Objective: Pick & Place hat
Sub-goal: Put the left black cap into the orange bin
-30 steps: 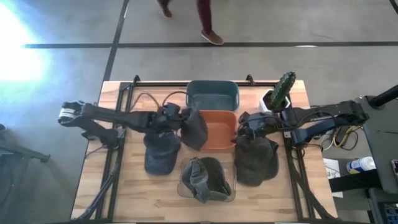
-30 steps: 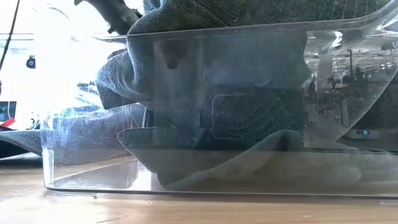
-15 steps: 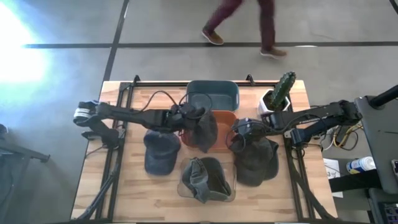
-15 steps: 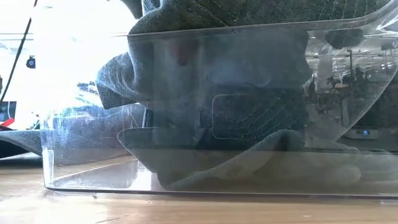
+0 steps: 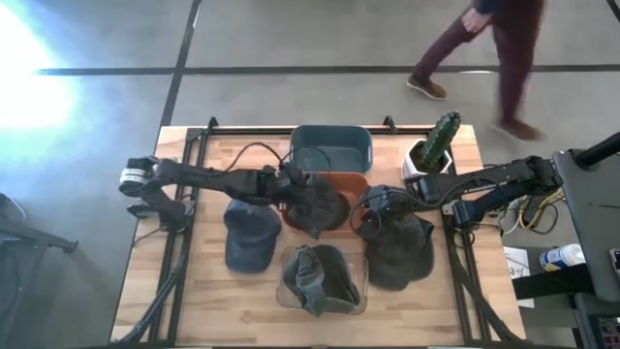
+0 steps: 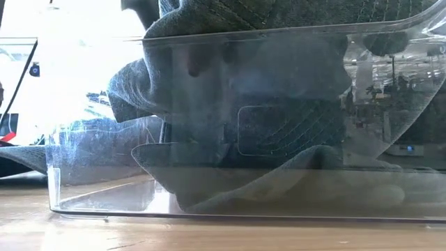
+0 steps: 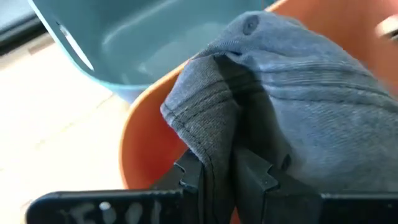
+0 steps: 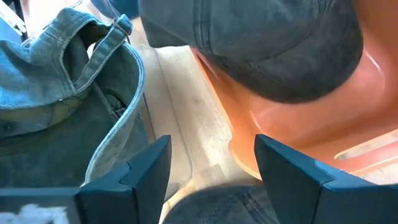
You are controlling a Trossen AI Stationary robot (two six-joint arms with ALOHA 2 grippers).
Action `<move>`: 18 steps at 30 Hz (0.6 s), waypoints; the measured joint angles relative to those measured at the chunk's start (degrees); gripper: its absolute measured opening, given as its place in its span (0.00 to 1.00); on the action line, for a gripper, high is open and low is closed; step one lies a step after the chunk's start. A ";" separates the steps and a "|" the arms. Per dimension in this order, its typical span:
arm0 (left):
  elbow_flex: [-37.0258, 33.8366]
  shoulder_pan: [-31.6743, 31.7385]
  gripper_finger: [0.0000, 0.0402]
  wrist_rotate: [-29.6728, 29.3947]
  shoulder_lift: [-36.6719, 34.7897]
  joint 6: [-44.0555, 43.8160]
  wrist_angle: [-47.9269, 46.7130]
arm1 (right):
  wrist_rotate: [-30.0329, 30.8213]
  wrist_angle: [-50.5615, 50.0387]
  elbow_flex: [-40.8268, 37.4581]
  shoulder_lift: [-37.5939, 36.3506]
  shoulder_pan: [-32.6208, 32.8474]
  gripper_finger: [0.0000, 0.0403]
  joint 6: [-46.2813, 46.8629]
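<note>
My left gripper [image 5: 291, 186] reaches in from the table's left and is shut on a grey cap [image 5: 318, 204] that lies over the orange bin [image 5: 351, 184]; the left wrist view shows the cap [image 7: 298, 81] above the bin's rim [image 7: 134, 134]. My right gripper [image 5: 373, 208] is open, at the far left edge of a dark cap [image 5: 397, 250] lying flat on the table; its fingers [image 8: 149, 165] stand apart over the wood. A blue-grey cap [image 5: 250, 237] rests on the table. Another cap [image 5: 318, 276] sits in a clear box [image 6: 104, 188]. My left gripper [image 7: 221, 177] pinches a folded edge of the grey cap [image 7: 211, 124] between its two fingers, slanting down from the table's left. The held fold stands up from the fingers; the crown [image 7: 323, 68] droops away from them into the orange bin.
A teal bin [image 5: 332, 147] stands behind the orange one. A potted cactus [image 5: 438, 143] is at the far right corner. Black rails [image 5: 184, 242] run along both table sides. A person [image 5: 484, 48] walks on the floor beyond the far edge.
My left gripper has moved toward the table's right, carrying the grey cap from over the orange bin's left end further across it; the cap has come down and spread across the bin. My right gripper has come down slightly. The person has walked to the right.
</note>
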 joint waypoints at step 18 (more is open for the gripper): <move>-3.75 0.07 0.14 1.05 -7.29 -0.45 0.02 | 0.16 0.04 0.00 0.01 -0.12 0.56 -0.86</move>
